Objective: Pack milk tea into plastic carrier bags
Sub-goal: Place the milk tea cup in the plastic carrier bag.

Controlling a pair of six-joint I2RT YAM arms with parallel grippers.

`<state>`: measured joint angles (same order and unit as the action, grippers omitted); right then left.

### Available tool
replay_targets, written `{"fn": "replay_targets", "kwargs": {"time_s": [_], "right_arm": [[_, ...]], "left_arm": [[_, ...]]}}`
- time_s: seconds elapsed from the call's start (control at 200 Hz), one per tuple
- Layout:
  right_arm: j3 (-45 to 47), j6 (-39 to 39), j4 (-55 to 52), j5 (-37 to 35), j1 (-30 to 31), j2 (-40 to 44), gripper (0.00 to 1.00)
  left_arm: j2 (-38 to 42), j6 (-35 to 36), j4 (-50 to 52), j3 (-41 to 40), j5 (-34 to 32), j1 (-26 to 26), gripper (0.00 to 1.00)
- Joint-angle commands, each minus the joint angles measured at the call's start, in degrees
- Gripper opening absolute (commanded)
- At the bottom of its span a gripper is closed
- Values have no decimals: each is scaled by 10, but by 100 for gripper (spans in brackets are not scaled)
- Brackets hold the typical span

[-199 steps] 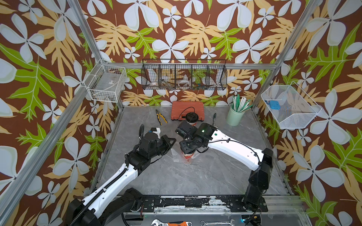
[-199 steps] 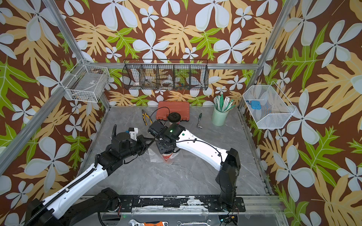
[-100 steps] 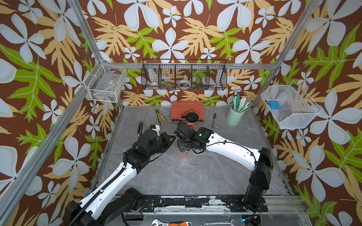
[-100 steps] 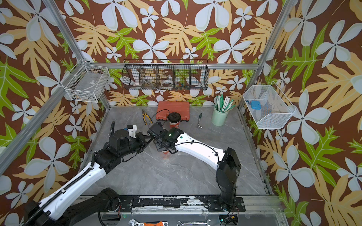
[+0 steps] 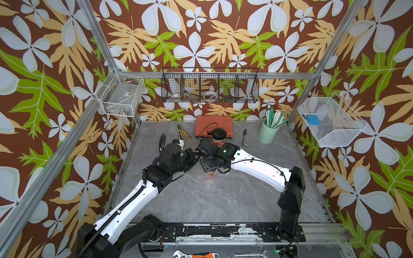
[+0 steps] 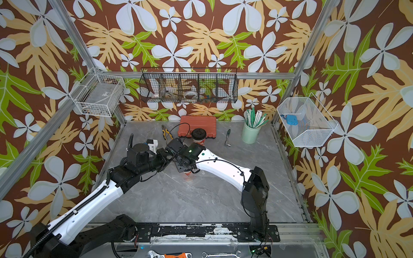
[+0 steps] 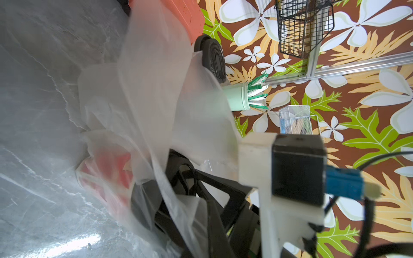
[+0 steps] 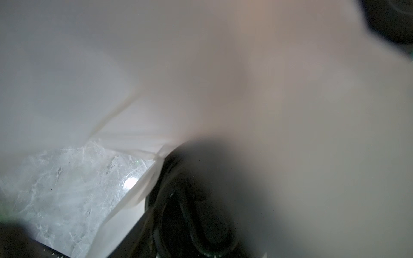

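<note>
Grey marbled desk (image 5: 201,201) lies smooth and bare across its front half and right side in both top views, leaving open room between the two white arms. The back edge is crowded. A ribbed orange case (image 5: 214,124), yellow-handled pliers (image 5: 183,134) and a mint-green cup (image 5: 266,135) of straws sit there. The second milk tea cup (image 5: 218,135), red paper under a black domed lid, stands upright just in front of the case. Left of the desk's middle, the left hand (image 5: 196,156) and right hand (image 5: 209,166) meet almost tip to tip. Under the right hand the milk tea cup (image 5: 210,175) shows its red wall and pale base, upright. Whether the base touches the desk I cannot tell.

From the left wrist, the plastic carrier bag (image 7: 156,89) appears as thin, milky, crinkled film that is hardly seen from above. It rises in taut sheets from the desk toward the lens. The left hand is clenched on it, though the pinch itself lies out of frame. The milk tea cup blurs red through the film, inside the bag, with the right hand's black jaws clasped round its top.

From the right wrist, blurred film fills nearly everything. Only a corner of marble and a dark rounded shape show, and I cannot tell whether that shape is a lid or a finger.
</note>
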<state>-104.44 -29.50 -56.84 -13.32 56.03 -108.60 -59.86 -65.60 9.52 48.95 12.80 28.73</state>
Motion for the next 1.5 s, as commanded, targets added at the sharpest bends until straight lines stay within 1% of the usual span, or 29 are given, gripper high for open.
{"fn": "replay_targets", "kwargs": {"time_s": [0.0, 0.05, 0.105, 0.155, 0.24, 0.285, 0.415, 0.485, 0.576, 0.666, 0.791, 0.886, 0.981, 1.036, 1.066, 1.191, 1.261, 1.361, 1.496], "right_arm": [[-12, 8, -63, 16, 0, -2, 59], [-9, 12, -62, 25, -1, 0, 56], [-5, 17, -71, 34, -1, 0, 55], [2, 20, -80, 36, -1, 3, 55], [17, 21, -84, 35, -1, 20, 55], [25, 20, -86, 41, -1, 29, 55], [49, 7, -89, 54, 3, 62, 54], [74, -5, -77, 70, 4, 83, 55], [92, -22, -69, 82, 7, 103, 55], [106, -35, -57, 83, 7, 119, 58], [110, -41, -49, 81, 7, 122, 61], [110, -43, -46, 81, 7, 121, 63], [113, -46, -41, 82, 7, 123, 63], [117, -47, -39, 81, 7, 125, 63], [119, -48, -39, 82, 7, 124, 63], [127, -48, -37, 83, 7, 125, 62], [128, -47, -39, 82, 7, 125, 62], [129, -47, -37, 81, 7, 126, 62], [129, -47, -39, 82, 7, 124, 62]], "left_arm": [[-1, 19, -27, -10, 10, -8, 2], [2, 27, -20, -8, 5, -10, 12], [5, 39, -5, 0, -2, -13, 26], [8, 52, 12, 9, -10, -16, 37], [12, 76, 45, 28, -24, -25, 50], [13, 89, 59, 38, -28, -31, 54], [9, 123, 105, 70, -43, -50, 62], [-5, 140, 113, 84, -31, -52, 62], [-25, 154, 105, 92, 9, -52, 62], [-40, 168, 102, 98, 38, -50, 62], [-57, 188, 106, 120, 47, -42, 63], [-76, 197, 120, 134, 41, -34, 55], [-88, 198, 123, 133, 38, -30, 45], [-92, 202, 141, 139, 23, -28, 43], [-93, 207, 157, 146, 3, -26, 44], [-78, 217, 196, 160, -68, -26, 55], [-82, 223, 213, 168, -90, -27, 60], [-95, 229, 216, 160, -78, -27, 63], [-108, 222, 175, 127, -19, -33, 64]]}}
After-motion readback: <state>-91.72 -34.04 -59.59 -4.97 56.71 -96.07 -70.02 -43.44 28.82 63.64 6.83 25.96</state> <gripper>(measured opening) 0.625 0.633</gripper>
